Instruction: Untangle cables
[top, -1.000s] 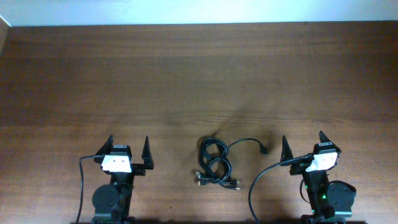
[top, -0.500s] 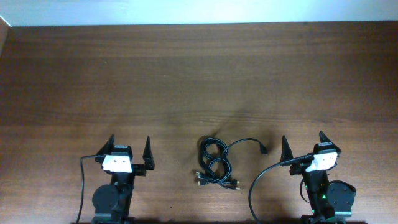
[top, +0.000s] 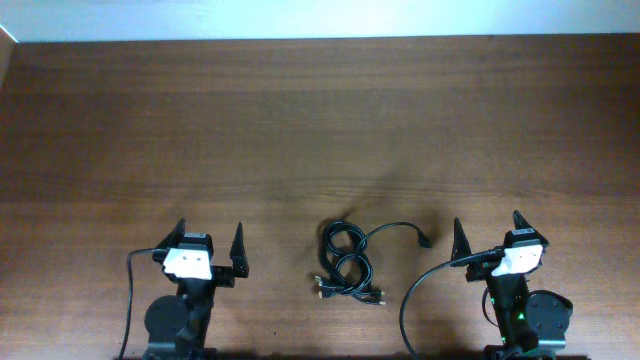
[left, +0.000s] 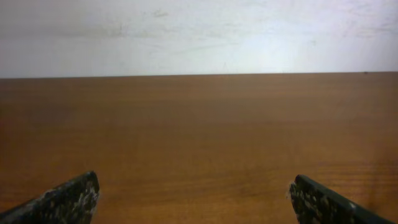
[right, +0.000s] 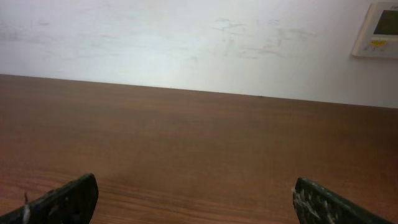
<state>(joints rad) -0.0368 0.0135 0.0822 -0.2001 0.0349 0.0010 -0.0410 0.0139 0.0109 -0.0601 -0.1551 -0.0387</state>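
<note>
Pre-grasp, nothing picked yet: cables (top: 348, 262) lie tangled by the front edge, mid-bench. Our left gripper (top: 208, 235) and right gripper (top: 488, 228) both gape, empty. Next we'd pinch the loose plug end (top: 424, 240).

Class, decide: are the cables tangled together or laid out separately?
Tangled: the cables lie in overlapping loops, one plug end trailing right.

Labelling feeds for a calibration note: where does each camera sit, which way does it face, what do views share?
Overhead: above the table, looking down at the cables; left gripper and right gripper show, both open.
Left wrist: on the left arm, facing across the table to the wall; own fingertips in bottom corners.
Right wrist: likewise; own fingertips, plus a wall panel.
Shared: both wrist views show bare table and wall, no cables.
</note>
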